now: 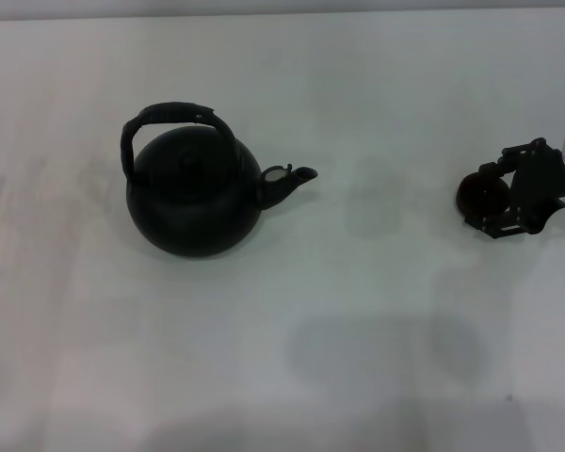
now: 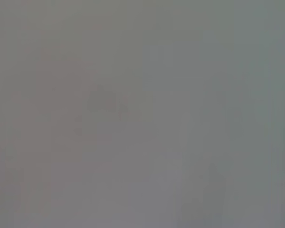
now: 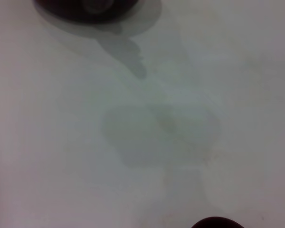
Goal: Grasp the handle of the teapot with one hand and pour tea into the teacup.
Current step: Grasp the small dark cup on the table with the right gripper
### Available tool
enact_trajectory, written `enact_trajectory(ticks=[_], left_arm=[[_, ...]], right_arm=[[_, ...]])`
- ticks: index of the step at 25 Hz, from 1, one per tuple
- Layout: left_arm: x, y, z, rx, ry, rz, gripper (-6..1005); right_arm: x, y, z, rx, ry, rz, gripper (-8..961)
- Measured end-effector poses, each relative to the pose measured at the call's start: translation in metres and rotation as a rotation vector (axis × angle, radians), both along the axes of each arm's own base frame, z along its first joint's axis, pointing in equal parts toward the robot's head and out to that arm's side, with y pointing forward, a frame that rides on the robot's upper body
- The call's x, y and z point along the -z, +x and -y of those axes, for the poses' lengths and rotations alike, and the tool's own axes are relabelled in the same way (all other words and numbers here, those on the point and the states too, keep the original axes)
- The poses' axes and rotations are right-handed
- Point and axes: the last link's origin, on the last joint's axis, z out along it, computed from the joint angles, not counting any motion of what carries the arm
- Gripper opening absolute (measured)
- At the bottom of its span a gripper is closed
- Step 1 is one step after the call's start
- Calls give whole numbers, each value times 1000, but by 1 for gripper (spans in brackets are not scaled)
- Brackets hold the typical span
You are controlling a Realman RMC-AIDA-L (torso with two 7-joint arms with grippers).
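The black teapot (image 1: 193, 198) stands upright at the left of the white table, its short spout (image 1: 292, 179) pointing right. Its arched handle (image 1: 174, 113) rises over the lid with nothing touching it. The small black teacup (image 1: 475, 193) sits at the far right, and my right gripper (image 1: 491, 200) reaches in from the right edge and straddles it. In the right wrist view the teacup (image 3: 217, 223) shows only as a dark sliver at one edge and the teapot (image 3: 66, 8) at the opposite edge. My left gripper is out of view.
The white table (image 1: 377, 358) stretches bare between the teapot and the teacup, with faint shadows on it. The left wrist view shows only a plain grey surface (image 2: 142, 114).
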Motion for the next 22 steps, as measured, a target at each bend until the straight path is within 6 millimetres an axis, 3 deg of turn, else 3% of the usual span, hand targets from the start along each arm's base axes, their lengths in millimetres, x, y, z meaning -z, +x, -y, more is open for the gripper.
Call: enact_trajectory(ticks=[12, 22], left_arm=[[2, 0, 3, 5, -9, -2, 762], [0, 1, 8, 17, 2, -4, 762]], right_arm=[[2, -2, 3, 12, -12, -31, 730], [-4, -26, 6, -29, -28, -137, 732]])
